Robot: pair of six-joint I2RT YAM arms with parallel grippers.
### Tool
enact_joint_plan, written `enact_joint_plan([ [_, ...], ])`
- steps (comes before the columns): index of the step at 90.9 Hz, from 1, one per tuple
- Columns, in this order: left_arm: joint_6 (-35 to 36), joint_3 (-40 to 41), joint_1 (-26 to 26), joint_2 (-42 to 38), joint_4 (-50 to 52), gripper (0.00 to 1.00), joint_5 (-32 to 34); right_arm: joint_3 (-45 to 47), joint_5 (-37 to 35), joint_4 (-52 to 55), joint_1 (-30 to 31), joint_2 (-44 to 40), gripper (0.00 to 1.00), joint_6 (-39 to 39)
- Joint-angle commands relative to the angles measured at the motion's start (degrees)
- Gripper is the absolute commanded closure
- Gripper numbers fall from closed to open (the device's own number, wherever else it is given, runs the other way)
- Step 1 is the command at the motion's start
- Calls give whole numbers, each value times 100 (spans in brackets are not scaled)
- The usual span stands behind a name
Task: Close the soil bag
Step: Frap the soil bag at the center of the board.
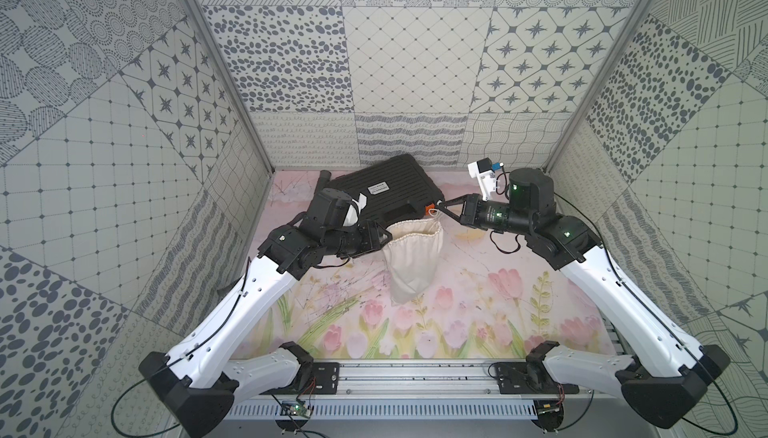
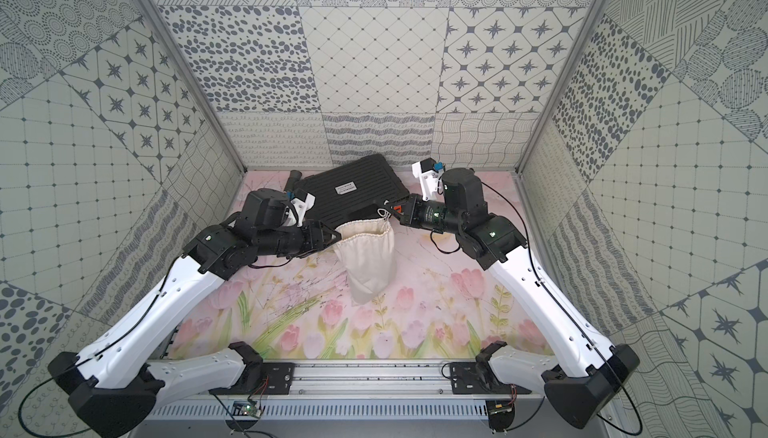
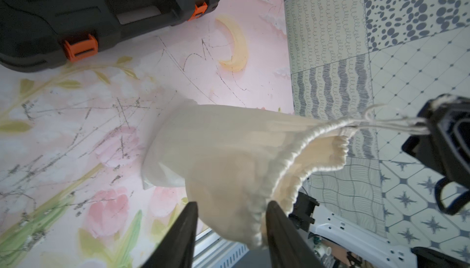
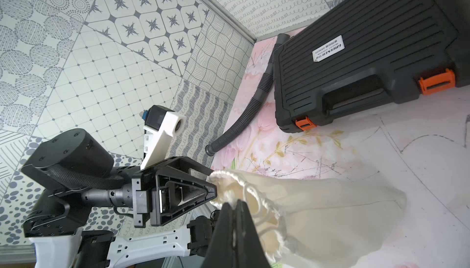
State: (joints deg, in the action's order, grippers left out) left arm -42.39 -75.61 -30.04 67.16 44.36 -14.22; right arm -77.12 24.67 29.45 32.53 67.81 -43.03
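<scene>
Open tabletop (image 1: 457,323) is seen nearest. At its middle the soil bag (image 1: 411,261) is stretched, mouth gaping. Its rim is straddled by the spread left pincer (image 3: 232,204); its cord (image 3: 381,124) is clamped in the closed right pincer (image 4: 235,203). Just behind, a black case (image 1: 390,190) is set.

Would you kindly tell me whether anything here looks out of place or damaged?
A black corrugated hose lies loose beside the black case, and the floral mat is scuffed with dark scratches. The soil bag looks intact.
</scene>
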Motion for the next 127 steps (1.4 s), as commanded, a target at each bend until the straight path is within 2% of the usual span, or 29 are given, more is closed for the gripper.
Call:
enact_joint_plan([
  [1,166,-92,103,74,-85,29,-281,-21,-526,-1122,103,-184,100,-314],
  [28,290,-41,97,-516,-237,13,-86,-405,-379,-1139,103,140,100,-135],
  [39,169,-156,43,-375,-128,14,-170,-584,-353,-1141,102,242,100,-65],
  [63,-39,-262,-321,-117,-198,22,461,-747,-357,-1139,103,248,100,-66],
  [74,416,-540,-654,-96,-412,23,898,-836,-289,-1137,98,266,100,-92],
  [82,1069,-637,-891,-130,-927,17,1067,-865,-228,-1138,96,294,100,-96],
  [96,1981,-731,-1076,34,-1827,16,724,-851,-169,-1135,85,300,100,-153],
  [114,2409,-817,-1445,469,-2507,15,690,-1077,-147,-1101,49,311,100,-127],
  [127,2600,-836,-1645,674,-2770,19,825,-1235,-120,-1033,36,342,100,-116],
])
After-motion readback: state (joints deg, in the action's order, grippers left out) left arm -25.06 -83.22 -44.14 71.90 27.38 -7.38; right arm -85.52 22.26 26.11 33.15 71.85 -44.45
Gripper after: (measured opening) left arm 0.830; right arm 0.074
